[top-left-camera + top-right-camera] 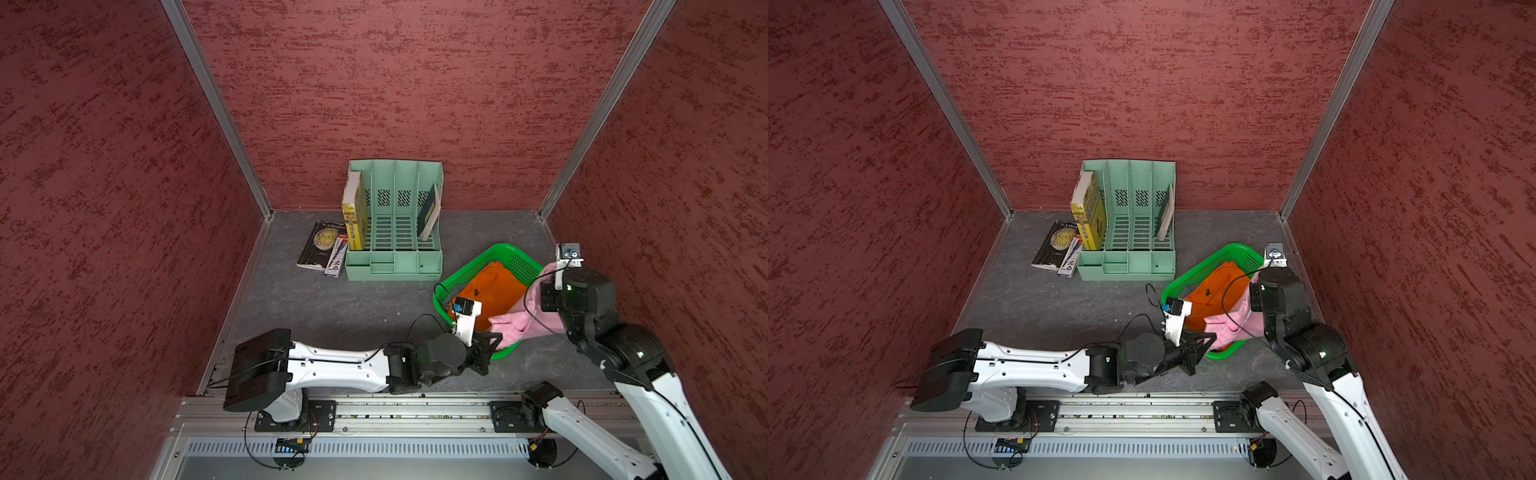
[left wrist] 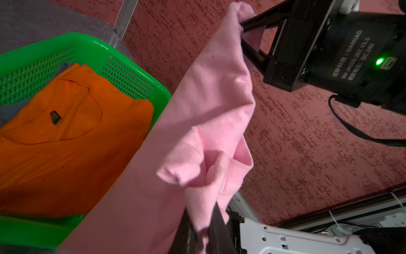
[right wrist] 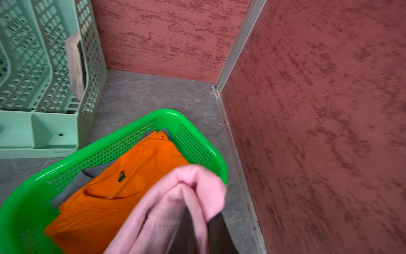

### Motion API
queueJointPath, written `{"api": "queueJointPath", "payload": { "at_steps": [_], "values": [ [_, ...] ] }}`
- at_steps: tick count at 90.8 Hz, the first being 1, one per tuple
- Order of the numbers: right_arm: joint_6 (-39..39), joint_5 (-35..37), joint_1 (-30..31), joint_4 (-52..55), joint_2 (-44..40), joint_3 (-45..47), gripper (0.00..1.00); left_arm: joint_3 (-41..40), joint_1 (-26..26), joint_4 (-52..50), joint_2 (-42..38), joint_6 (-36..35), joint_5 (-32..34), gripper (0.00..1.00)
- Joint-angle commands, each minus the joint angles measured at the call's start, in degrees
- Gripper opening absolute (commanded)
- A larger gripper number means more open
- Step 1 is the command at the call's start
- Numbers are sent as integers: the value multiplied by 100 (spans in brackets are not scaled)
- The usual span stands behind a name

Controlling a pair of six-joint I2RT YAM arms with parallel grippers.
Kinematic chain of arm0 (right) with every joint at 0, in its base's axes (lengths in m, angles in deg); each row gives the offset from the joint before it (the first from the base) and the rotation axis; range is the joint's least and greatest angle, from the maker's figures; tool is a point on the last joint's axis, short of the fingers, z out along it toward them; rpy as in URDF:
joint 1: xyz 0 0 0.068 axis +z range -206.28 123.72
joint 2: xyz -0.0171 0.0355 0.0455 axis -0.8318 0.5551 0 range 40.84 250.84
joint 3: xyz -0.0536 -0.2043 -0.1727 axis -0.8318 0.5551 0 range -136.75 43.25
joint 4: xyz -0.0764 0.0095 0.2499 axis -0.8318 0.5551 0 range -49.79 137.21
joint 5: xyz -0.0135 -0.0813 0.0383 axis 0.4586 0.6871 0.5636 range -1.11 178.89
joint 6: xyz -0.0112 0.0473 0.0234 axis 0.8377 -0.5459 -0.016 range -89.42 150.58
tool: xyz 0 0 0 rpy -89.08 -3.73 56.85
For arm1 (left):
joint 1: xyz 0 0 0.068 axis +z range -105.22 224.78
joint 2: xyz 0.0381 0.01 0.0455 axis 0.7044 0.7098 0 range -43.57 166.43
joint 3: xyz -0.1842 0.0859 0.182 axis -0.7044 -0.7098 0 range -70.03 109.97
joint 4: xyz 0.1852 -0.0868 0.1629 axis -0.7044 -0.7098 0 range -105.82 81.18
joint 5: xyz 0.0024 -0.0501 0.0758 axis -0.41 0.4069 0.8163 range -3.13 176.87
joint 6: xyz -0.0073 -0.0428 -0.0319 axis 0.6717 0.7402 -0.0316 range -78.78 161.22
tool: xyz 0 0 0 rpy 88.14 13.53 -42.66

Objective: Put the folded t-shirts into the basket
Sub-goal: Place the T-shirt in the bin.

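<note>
left tool [image 2: 203, 228] and right tool [image 2: 242, 31] both clamp the pink t-shirt [image 2: 204, 105] over the basket [image 1: 469, 270] edge; next, probably lower it onto the orange t-shirt [image 1: 494, 286] and release.

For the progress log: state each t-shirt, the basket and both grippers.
pink t-shirt: lifted, partly over green basket
orange t-shirt: folded, lying in basket
grey-blue t-shirt: in basket, under the orange one
green basket: holds two t-shirts
left gripper: shut on pink t-shirt
right gripper: shut on pink t-shirt
</note>
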Motion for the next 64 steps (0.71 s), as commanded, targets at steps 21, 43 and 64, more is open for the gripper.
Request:
{"api": "queueJointPath", "payload": {
  "at_steps": [21, 43, 64],
  "values": [
    [1233, 593, -882, -272, 666, -80, 0, 426, -176, 489, 453, 1511, 468, 0],
    [1079, -1336, -1923, -1592, 1209, 596, 0, 564, 29, 1258, 1410, 2164, 173, 0],
    [497, -2496, -2258, -2820, 1765, 1472, 0, 34, 409, 1546, 1630, 2453, 645, 0]
  ]
}}
